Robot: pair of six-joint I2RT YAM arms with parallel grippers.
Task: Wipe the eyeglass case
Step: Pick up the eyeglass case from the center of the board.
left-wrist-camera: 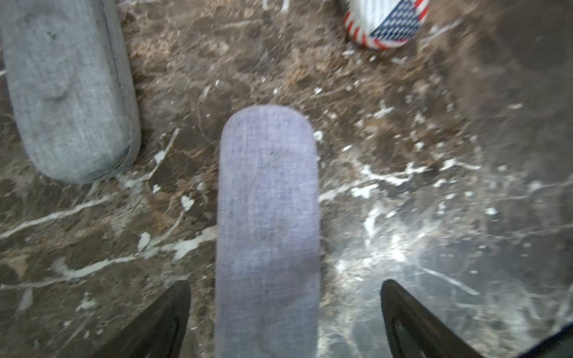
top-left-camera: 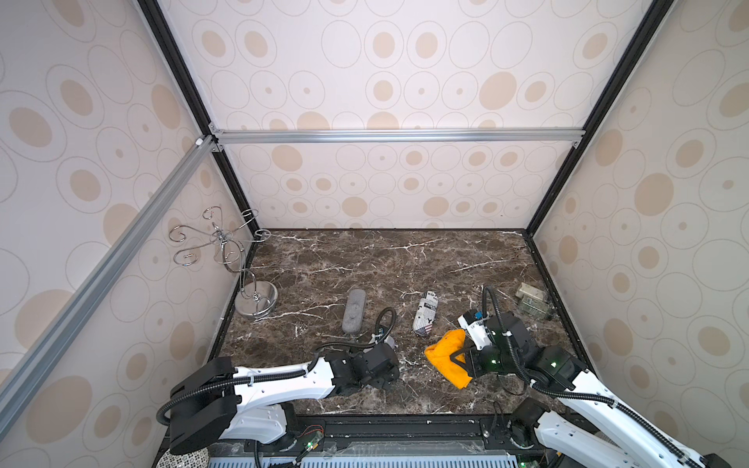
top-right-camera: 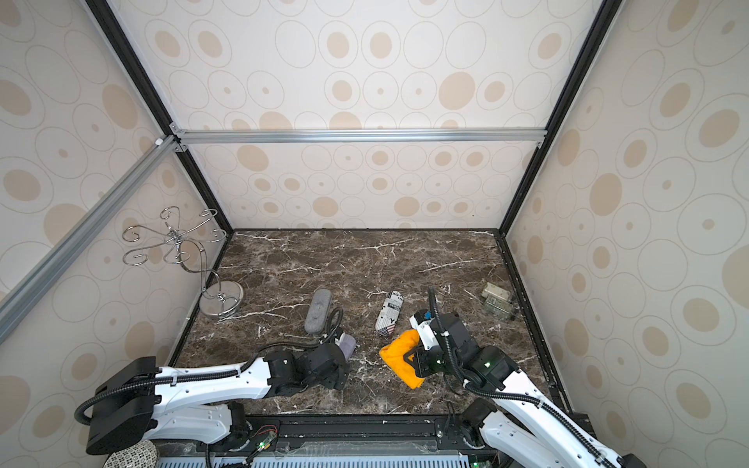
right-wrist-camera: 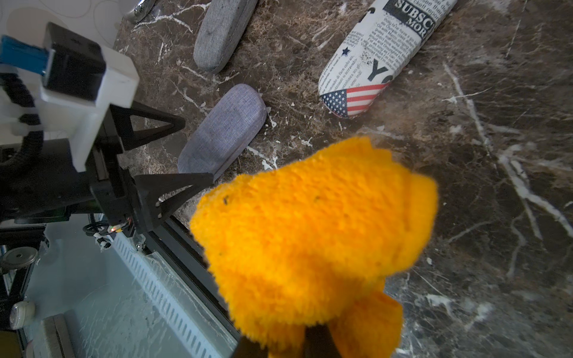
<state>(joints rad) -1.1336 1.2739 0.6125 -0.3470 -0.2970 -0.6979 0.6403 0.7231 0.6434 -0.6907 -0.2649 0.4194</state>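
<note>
At left lies a grey woven case (left-wrist-camera: pixel 68 93). The lilac fabric eyeglass case (left-wrist-camera: pixel 268 186), mostly hidden by the arm (top-left-camera: pixel 283 379) in both top views, lies between the spread jaws of the left gripper (left-wrist-camera: pixel 285 282), untouched. A newsprint case (right-wrist-camera: pixel 378 55) reads "SUBSC". The right gripper (top-left-camera: pixel 454 356) clamps a fluffy orange cloth (right-wrist-camera: pixel 310 223).

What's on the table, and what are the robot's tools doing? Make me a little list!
Table: brown marble
Cases: grey case, lilac case, newspaper-print case, all lying flat
Left tool: open, straddling the lilac case
Right tool: shut on orange cloth
Cloth: apart from every case
Other: metal hook stand
</note>
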